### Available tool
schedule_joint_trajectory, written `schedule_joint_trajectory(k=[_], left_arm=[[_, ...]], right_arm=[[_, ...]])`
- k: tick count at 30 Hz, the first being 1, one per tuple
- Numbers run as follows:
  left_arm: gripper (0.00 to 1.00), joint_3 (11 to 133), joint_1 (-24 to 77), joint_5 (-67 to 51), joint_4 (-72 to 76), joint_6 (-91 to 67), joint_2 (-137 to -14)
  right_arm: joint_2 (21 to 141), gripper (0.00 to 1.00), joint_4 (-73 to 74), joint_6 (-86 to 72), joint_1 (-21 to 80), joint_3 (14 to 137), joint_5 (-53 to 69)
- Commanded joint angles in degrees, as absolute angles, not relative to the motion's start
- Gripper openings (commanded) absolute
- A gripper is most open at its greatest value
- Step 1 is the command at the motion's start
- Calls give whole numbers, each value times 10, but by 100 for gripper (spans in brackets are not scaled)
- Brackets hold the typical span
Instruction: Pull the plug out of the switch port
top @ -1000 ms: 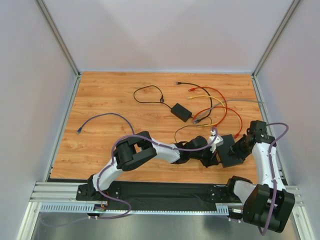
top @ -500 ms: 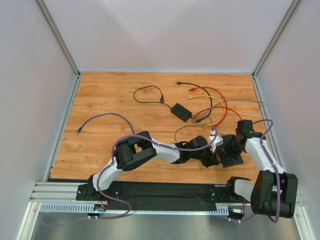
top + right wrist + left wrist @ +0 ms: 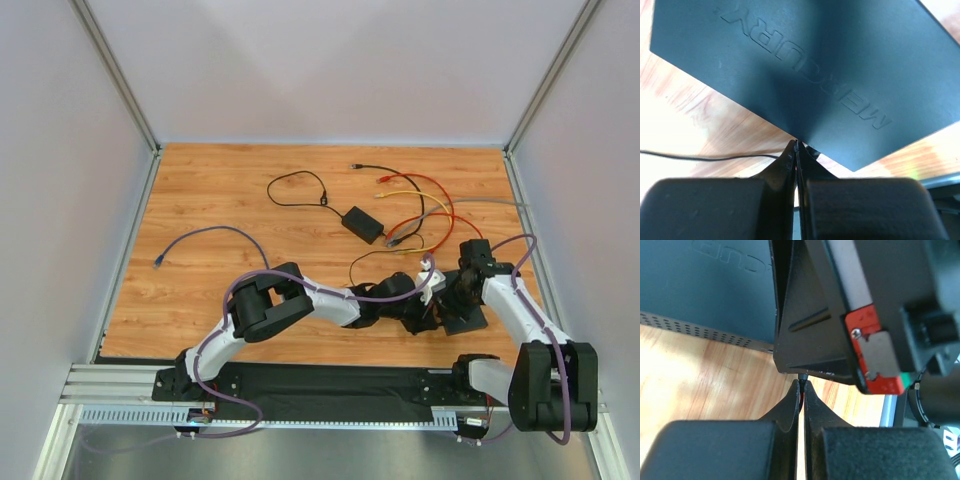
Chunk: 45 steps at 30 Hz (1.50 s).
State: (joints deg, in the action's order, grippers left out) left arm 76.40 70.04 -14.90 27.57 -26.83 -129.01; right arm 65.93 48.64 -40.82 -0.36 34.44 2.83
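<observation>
The switch (image 3: pixel 470 318) is a flat black box near the table's front right; it fills the top of the right wrist view (image 3: pixel 815 65) and shows its vented edge in the left wrist view (image 3: pixel 705 290). My left gripper (image 3: pixel 428 305) lies at its left side, and its jaws (image 3: pixel 802 382) are shut on a small dark stub, the plug (image 3: pixel 802 376), right under the right gripper's body. My right gripper (image 3: pixel 452 300) is over the switch, shut, with its tips (image 3: pixel 797 145) at the switch's edge. The port itself is hidden.
A black power adapter (image 3: pixel 362 224) lies behind the grippers among red (image 3: pixel 440 195), yellow (image 3: pixel 400 192) and grey (image 3: pixel 490 203) cables. A blue cable (image 3: pixel 200 235) curls at the left. A thin black cable (image 3: pixel 705 157) runs across the wood by the right fingers. Enclosure walls are close on the right.
The right arm moved a little left and down over the switch, and its jaws closed the last bit. The left arm and the switch stayed put.
</observation>
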Motion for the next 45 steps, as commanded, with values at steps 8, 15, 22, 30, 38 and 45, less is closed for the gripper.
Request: schedule_joint_trajectory(k=[8, 15, 22, 30, 38, 45], left_arm=[[0, 738, 700, -120, 251, -258, -1270], [0, 715, 684, -146, 271, -253, -1256], [0, 695, 682, -139, 272, -242, -1223], [0, 657, 654, -113, 235, -220, -1137], [0, 829, 585, -135, 22, -152, -1155], [0, 1030, 507, -192, -92, -126, -1266]], right_arm=[[670, 0, 494, -456, 23, 344, -175], [671, 0, 488, -446, 28, 346, -172], [661, 1, 473, -422, 37, 352, -113], [597, 4, 529, -435, 38, 408, -76], [579, 6, 556, -441, 7, 461, -126], [607, 7, 508, -409, -76, 461, -82]])
